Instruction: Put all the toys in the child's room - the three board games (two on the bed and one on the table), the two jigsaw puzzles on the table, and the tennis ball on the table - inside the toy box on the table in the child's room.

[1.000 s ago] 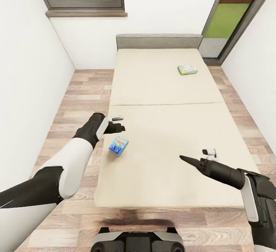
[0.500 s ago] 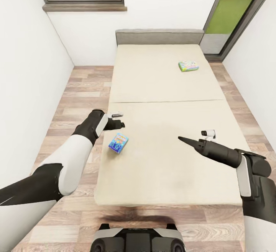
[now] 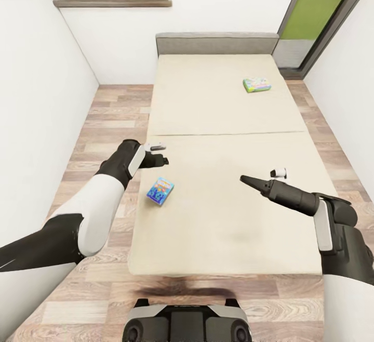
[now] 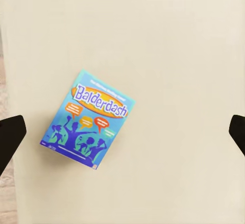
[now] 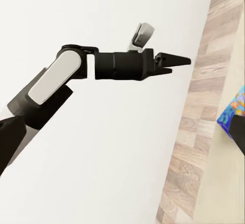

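Left gripper hovers spread wide above the blue Balderdash board game near the bed's left edge; right gripper looks wide open; green-edged board game lies near the headboard

Bed: standing lengthwise ahead of the robot, headboard lying against the far wall.
Board game: lying on the near half of the bed, close to its left edge; seen from straight above in the left wrist view.
Second board game: lying on the far half, toward the right edge, well apart from the first.
Left gripper: hanging over the bed's left edge, just behind the near game.
Right gripper: hanging over the near half, right of centre.
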`<state>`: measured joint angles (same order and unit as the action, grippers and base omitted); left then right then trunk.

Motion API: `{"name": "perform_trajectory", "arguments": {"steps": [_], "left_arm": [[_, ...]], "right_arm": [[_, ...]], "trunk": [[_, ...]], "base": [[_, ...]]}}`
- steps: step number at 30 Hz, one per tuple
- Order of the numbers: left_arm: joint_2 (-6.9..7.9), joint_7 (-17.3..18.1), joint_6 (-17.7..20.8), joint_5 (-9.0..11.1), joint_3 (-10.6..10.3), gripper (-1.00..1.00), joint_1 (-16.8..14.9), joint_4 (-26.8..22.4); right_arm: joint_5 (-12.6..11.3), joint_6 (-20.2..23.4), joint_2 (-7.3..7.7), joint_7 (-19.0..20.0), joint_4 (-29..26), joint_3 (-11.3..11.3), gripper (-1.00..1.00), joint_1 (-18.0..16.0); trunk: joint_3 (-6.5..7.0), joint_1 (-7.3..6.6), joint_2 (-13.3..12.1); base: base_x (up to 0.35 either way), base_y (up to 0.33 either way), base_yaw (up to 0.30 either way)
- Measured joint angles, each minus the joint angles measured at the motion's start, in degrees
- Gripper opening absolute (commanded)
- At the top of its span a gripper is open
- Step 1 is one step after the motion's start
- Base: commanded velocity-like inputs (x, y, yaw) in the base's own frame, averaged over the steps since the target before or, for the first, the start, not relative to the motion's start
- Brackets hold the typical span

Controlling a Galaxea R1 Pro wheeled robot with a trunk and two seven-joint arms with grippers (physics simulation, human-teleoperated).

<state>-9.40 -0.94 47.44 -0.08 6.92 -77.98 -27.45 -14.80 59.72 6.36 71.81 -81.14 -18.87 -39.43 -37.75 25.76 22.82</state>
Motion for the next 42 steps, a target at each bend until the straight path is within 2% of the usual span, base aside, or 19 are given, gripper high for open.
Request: {"name": "perform_trajectory", "arguments": {"steps": [4,8,14,19,23,29,42], "left_arm": [[-0.01,-0.44,0.01,-0.02,0.04,1.0,-0.19,0.0],[-0.06,-1.27,0.02,-0.03,0.08,1.0,-0.87,0.0],[-0.16,-1.84,0.02,-0.08,0.15,1.0,-1.66,0.01],[-0.23,-1.96,0.03,-0.14,0.14,1.0,-1.82,0.03],[-0.27,-1.99,-0.08,-0.18,0.09,1.0,-1.86,0.11],[-0.24,-2.01,-0.46,-0.31,-0.02,1.0,-1.88,0.36],[-0.2,-2.19,-0.63,-0.35,-0.16,1.0,-1.88,0.56]], "right_arm": [[-0.07,0.03,-0.07,-2.04,1.31,0.1,1.0,-1.18],[-0.12,0.05,-0.11,-3.81,3.43,1.29,1.0,-2.98],[-0.16,0.07,-0.13,-6.51,6.87,3.35,1.0,-6.81],[-0.25,0.09,-0.17,-10.37,10.22,4.77,1.0,-10.77],[-0.33,0.1,-0.91,-12.84,12.87,5.65,1.0,-13.62],[-0.28,0.09,-2.55,-15.07,14.01,5.95,1.0,-14.71],[-0.62,0.1,-3.0,-17.28,13.91,6.01,1.0,-14.98]], "trunk": [[-0.38,0.0,0.0],[-0.76,0.0,0.0],[-1.32,0.0,0.0],[-1.79,0.0,0.0],[-2.17,0.0,0.0],[-2.74,0.0,0.0],[-3.97,0.0,0.0]], "base": [[0.0,0.0,0.0],[0.0,0.0,0.0],[0.0,0.0,0.0],[0.0,0.0,0.0],[0.0,0.0,0.0],[0.0,0.0,0.0],[0.0,0.0,0.0]]}}
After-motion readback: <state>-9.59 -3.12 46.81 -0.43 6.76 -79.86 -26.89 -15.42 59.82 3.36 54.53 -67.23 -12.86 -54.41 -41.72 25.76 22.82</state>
